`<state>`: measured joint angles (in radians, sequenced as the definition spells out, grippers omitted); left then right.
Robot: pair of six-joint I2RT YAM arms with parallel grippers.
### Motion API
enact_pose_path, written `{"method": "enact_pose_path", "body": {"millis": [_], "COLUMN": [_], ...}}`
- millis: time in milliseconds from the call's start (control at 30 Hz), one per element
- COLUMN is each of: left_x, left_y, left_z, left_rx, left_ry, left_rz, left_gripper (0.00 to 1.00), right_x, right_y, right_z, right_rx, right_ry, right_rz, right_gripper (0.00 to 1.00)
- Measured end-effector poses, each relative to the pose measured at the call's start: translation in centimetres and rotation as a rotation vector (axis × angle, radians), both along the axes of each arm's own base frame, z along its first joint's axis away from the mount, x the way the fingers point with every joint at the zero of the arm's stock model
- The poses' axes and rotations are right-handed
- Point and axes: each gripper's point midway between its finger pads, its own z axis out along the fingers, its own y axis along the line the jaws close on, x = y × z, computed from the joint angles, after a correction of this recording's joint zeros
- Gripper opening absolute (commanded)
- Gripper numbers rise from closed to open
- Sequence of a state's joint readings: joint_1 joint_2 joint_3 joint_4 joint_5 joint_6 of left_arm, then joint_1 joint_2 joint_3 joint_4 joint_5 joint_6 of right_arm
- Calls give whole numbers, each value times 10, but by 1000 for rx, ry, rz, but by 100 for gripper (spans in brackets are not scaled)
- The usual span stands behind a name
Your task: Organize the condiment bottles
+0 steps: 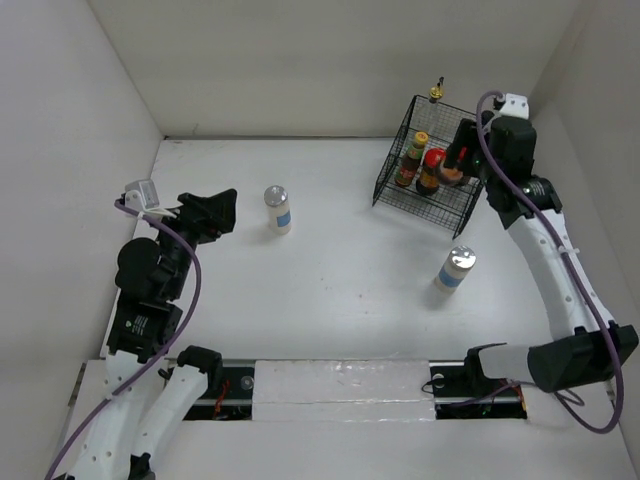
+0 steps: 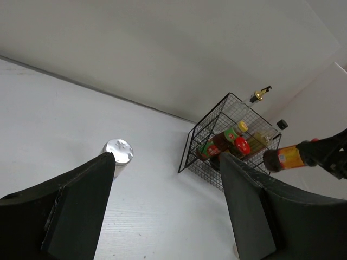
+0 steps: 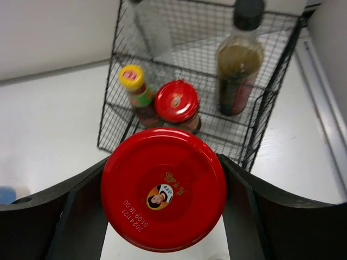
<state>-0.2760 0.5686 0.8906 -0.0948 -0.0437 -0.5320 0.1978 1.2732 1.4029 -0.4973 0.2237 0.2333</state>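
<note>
While the right gripper [image 1: 458, 160] hides most of it from above, the right wrist view shows the red-lidded jar [image 3: 162, 189] clamped between both fingers, in the air close to the wire basket [image 3: 271, 103]. The dark black-capped bottle [image 3: 237, 65] inside is cut off at its cap there. The left gripper [image 1: 226, 213] stands open and empty near one shaker [image 1: 278, 209].

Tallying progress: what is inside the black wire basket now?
The basket holds four: yellow-capped bottle, red-lidded jar, dark black-capped bottle, and clear gold-capped bottle at the back. The second red-lidded jar is held aloft, not set inside, and covers the basket's near edge.
</note>
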Motion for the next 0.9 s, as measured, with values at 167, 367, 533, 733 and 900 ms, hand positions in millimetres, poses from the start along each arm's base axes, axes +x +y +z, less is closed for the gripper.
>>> {"method": "enact_pose_path", "body": {"millis": [167,367,533,733,900], "left_x": [1,2,6,10,11], "left_y": [-1,-1,-2,-3,-3], "left_z": [-1,-2,-6,-10,-11], "left_rx": [2,3,7,11,13], "left_ry": [5,9,22,37,42], "left_rz": [-2,-3,-3,-2,-2], "left_gripper": [74,74,74,74,74], "right_x": [31,56,65,74,83], "right_y": [-40,-74,-90,-92,-92], "right_z": [11,-21,-30,-18,-15], "right_rx": [-16,-24,-25,-24,-23], "right_ry": [-17,56,63,1,-28], "right_rz": [-97,-152,-177,-179,-178], "right_gripper": [56,54,54,53,53]}}
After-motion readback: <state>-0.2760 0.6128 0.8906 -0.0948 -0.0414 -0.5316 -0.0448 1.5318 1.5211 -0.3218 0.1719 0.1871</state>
